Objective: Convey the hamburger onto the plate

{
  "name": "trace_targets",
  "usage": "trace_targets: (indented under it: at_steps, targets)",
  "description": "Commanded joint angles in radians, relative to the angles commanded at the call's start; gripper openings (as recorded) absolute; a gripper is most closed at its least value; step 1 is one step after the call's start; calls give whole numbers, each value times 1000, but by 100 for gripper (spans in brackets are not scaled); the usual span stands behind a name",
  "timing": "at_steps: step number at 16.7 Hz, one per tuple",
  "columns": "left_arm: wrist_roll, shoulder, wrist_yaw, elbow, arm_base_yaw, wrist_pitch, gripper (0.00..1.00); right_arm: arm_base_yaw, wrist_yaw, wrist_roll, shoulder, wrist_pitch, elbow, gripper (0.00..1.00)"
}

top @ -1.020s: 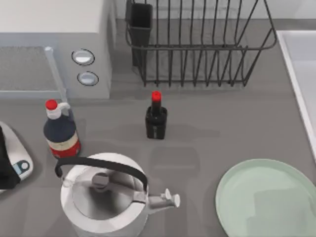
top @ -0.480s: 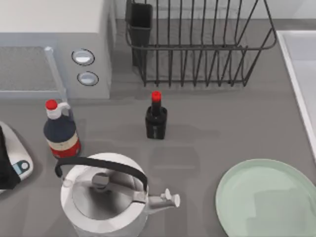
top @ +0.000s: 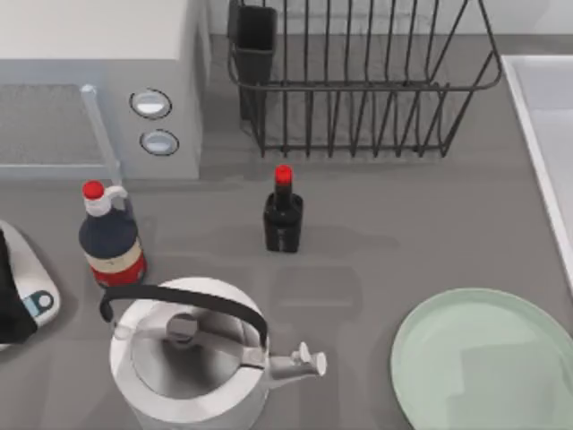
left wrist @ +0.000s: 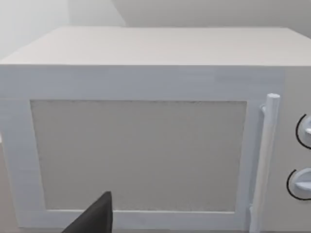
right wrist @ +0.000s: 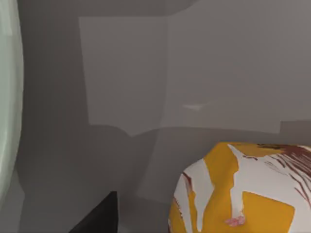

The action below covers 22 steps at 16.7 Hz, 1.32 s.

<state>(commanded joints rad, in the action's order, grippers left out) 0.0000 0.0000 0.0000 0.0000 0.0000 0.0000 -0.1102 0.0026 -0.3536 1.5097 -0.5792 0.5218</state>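
The hamburger (right wrist: 243, 191), wrapped in orange and white, sits close under my right wrist camera, above the grey table. One dark finger (right wrist: 99, 216) of my right gripper shows beside it; whether the gripper holds it cannot be told. The pale mint-green plate (top: 448, 358) lies at the table's front right, and its rim (right wrist: 6, 97) shows in the right wrist view, apart from the hamburger. A dark finger (left wrist: 95, 218) of my left gripper points at the microwave door (left wrist: 141, 155).
A white kettle (top: 192, 358) with a black handle stands front left. Behind it are a dark sauce bottle (top: 112, 237) and a small black red-capped bottle (top: 283, 215). The microwave (top: 98, 90), a wire dish rack (top: 358, 81) and a sink (top: 546, 116) line the back and right.
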Motion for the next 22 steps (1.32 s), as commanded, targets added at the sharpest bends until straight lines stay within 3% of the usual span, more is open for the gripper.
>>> trace_targets:
  at_steps: [8, 22]
  targets:
    - [0, 0, 0, 0, 0, 0, 100, 0, 0, 0, 0, 0, 0, 0]
    - [0, 0, 0, 0, 0, 0, 100, -9, -13, -13, -249, -570, 344, 0]
